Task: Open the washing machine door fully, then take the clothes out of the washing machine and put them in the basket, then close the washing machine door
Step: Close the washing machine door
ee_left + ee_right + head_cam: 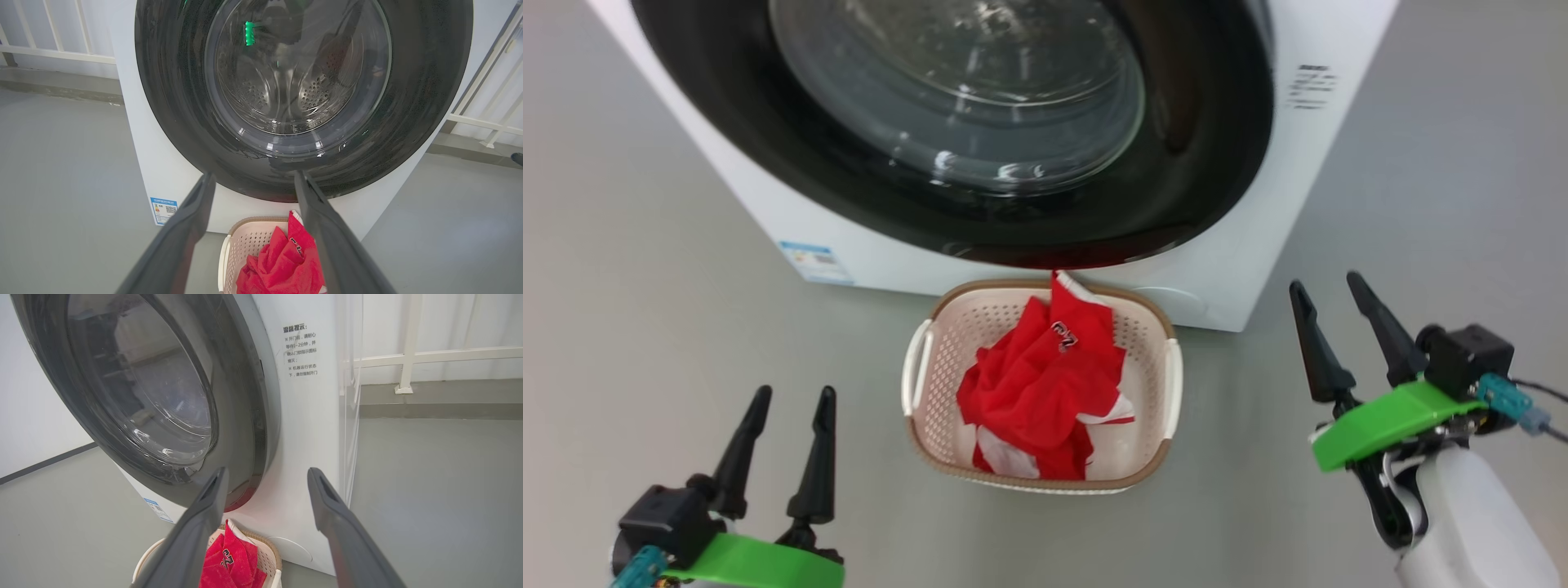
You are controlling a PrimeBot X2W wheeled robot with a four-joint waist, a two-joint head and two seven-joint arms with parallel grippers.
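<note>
Head view: big white boxy washing machine (1241, 245) w/ its round black-rimmed glass door (980, 220) lying flat against the front, top cut off by the frame edge. Bright red clothes w/ white trim (1037, 384) sit heaped in the cream perforated plastic basket (1029, 286) on the grey floor (645, 327) just below the door (white numerals too small to read). Fingers spread & empty on left gripper (794, 394) and right gripper (1325, 282), either side of basket.
</note>
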